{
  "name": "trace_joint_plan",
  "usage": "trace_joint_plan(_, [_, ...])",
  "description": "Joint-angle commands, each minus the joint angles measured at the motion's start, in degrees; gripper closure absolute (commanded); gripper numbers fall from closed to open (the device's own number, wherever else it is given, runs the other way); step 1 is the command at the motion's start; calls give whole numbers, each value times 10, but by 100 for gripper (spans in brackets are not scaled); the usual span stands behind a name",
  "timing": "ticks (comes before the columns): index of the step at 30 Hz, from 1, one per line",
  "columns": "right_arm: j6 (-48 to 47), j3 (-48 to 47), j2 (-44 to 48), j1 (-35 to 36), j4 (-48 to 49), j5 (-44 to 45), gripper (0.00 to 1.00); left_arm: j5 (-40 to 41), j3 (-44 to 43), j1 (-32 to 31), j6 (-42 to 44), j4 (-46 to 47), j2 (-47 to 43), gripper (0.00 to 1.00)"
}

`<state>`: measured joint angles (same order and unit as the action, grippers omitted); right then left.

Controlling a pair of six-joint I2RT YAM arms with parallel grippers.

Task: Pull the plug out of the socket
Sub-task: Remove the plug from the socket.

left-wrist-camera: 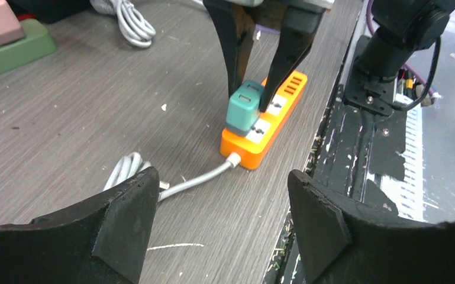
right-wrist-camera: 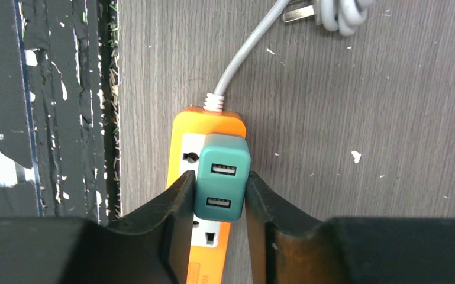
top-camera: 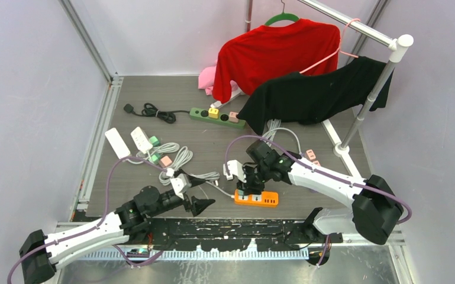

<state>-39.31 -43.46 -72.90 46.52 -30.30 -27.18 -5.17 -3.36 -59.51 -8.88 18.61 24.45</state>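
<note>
Teal and boxy, the small plastic plug (right-wrist-camera: 222,177) with two slots on its face sits in the lower middle of my right wrist view. It stands on the long orange plastic power strip (right-wrist-camera: 213,117), at the end where the thin grey cord (right-wrist-camera: 242,53) comes out. The plug's bottom touches the top of the strip. I cannot tell how deep its pins go.

My right gripper (right-wrist-camera: 220,184) is squeezed tight on the plug. One black finger presses its left side and the other presses its right side. Both fingers reach down over the strip.

My left gripper (left-wrist-camera: 222,177) is spread wide and holds nothing. Its two black fingers fill the bottom corners of my left wrist view. The plug and the strip show in the middle of that view, above the gap and apart from the fingers. In the top view, my left gripper is just left of the strip, low in the middle of the frame.

The strip lies flat on the grey wooden table (right-wrist-camera: 361,118), near its black front edge.
</note>
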Motion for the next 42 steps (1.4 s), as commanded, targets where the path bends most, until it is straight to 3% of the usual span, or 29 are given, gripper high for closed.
trace_joint_plan(1, [-52, -35, 9, -12, -40, -21, 75, -7, -4, -3, 10, 43, 39, 21])
trace_joint_plan(7, [-114, -34, 46, -62, -55, 26, 88, -28, -31, -4, 30, 90, 138, 22])
trace_joint_plan(12, [-168, -24, 64, -121, -87, 1, 88, -21, -68, -20, 84, 129, 242, 21])
trace_joint_plan(20, [-249, -1, 46, -124, -113, -27, 75, -18, -110, -31, 153, 248, 384, 17])
trace_joint_plan(23, [-248, 4, 45, -125, -108, -34, 51, -19, -113, -39, 155, 314, 443, 10])
trace_joint_plan(25, [-244, 5, 44, -125, -107, -43, 42, -12, -118, -51, 163, 351, 495, 9])
trace_joint_plan(32, [-222, 10, 30, -126, -89, -55, 40, 19, -141, -72, 189, 452, 599, 8])
trace_joint_plan(36, [-217, 13, 22, -125, -80, -57, 44, 17, -161, -71, 186, 467, 644, 9])
trace_joint_plan(42, [-210, 2, 28, -125, -83, -70, 82, 11, -185, -70, 170, 545, 736, 10])
